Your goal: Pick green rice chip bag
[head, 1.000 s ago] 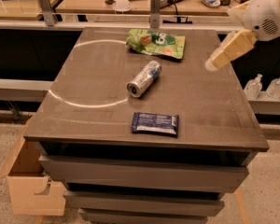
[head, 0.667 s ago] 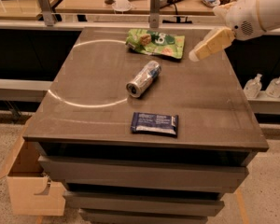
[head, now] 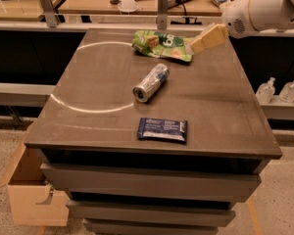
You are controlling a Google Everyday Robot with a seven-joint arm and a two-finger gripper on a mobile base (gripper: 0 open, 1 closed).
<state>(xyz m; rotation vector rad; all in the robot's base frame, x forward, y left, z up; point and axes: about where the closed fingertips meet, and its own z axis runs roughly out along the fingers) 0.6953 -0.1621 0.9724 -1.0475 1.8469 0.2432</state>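
The green rice chip bag (head: 161,45) lies flat near the far edge of the dark tabletop (head: 220,106), light green with white lettering and tan pictures. My gripper (head: 198,44) reaches in from the upper right on a white arm (head: 259,11). Its tan fingers (head: 208,37) point down-left and end just to the right of the bag's right edge, well above the table. It holds nothing.
A silver-blue can (head: 151,82) lies on its side mid-table. A dark blue rectangular wrapper (head: 162,129) lies near the front edge. A metal post (head: 162,6) stands behind the bag. Two clear bottles (head: 279,90) sit on a shelf at right. An open cardboard box sits on the floor lower left.
My gripper has moved left and slightly down across the table's far right side, toward the bag. Nothing on the table has moved.
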